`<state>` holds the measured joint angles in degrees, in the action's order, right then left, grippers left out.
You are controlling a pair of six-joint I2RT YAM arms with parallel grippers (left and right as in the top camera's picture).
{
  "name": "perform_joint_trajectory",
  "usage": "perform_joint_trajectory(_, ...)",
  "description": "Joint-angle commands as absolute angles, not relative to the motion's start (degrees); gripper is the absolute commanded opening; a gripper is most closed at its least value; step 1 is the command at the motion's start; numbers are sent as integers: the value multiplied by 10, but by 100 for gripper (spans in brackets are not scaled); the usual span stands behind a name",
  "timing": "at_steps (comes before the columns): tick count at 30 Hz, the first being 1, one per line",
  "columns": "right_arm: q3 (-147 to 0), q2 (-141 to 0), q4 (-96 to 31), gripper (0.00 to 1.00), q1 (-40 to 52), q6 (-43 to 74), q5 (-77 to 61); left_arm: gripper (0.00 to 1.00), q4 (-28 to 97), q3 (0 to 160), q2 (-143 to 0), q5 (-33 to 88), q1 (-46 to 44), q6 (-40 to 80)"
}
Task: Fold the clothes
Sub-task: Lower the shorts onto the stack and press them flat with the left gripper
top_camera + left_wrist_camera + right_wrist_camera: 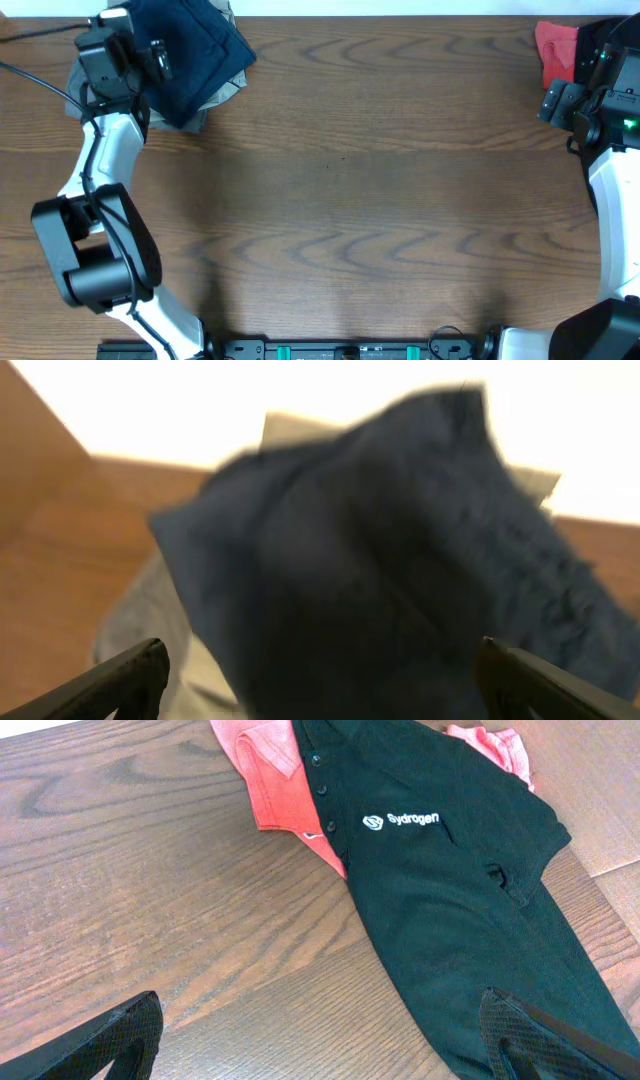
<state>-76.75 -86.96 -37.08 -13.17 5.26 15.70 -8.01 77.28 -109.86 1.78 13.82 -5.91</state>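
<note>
Dark navy shorts lie folded on top of a small pile with khaki and grey pieces at the table's far left corner. They fill the left wrist view, blurred. My left gripper is open, right at the pile's left side, with nothing between its fingers. My right gripper is open and empty at the far right. In its wrist view a black polo shirt with a white logo lies over a coral-red piece; the right fingers hover, one over bare wood, the other over the shirt. The red piece also shows overhead.
The wooden table stretches between the two piles. The table's far edge runs under the left pile. A cable trails at the far left corner.
</note>
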Motion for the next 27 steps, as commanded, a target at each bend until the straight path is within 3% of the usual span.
perform_joint_trajectory(1, -768, -872, -371, 99, -133, 57, 163, 98, -72, 774, -1135, 24, 138, -35)
perform_joint_trajectory(9, -768, -872, -371, 99, -133, 57, 163, 98, -41, 774, -1212, 24, 138, -35)
perform_joint_trajectory(17, -768, -872, -371, 99, -133, 57, 163, 98, -11, 774, -1171, 24, 138, -34)
perform_joint_trajectory(27, -768, -872, -371, 99, -133, 57, 163, 98, -131, 774, -1093, 19, 141, -33)
